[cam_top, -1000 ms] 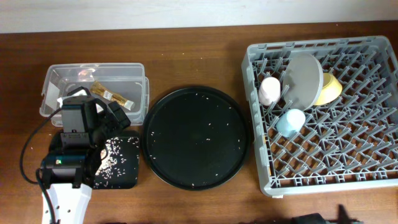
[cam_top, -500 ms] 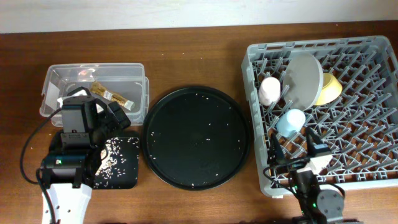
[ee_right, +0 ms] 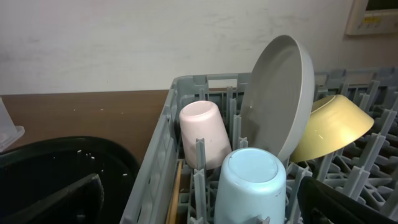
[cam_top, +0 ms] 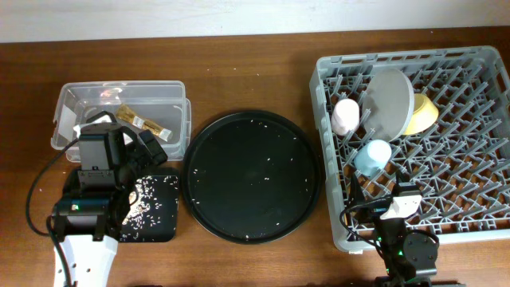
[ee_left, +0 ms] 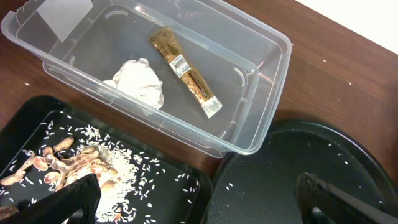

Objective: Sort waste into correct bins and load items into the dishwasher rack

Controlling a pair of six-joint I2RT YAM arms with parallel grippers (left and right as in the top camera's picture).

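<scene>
The clear tub at the far left holds the crumpled white tissue and the gold-brown wrapper. In front of it, the black rectangular tray holds rice-like crumbs and beige flakes. My left gripper hovers open and empty over this tray's edge. The grey rack at the right holds the pink cup, the blue cup, the plate on edge and the yellow bowl. Chopsticks lie along its left wall. My right gripper is open and empty at the rack's front, facing the blue cup.
A large round black tray with scattered rice grains lies between the tub and the rack. It also shows in the left wrist view and the right wrist view. A black cable loops left of my left arm.
My right arm came into view at the rack's front edge, then drew back a little toward the table's front. The left arm and all objects have not moved.
</scene>
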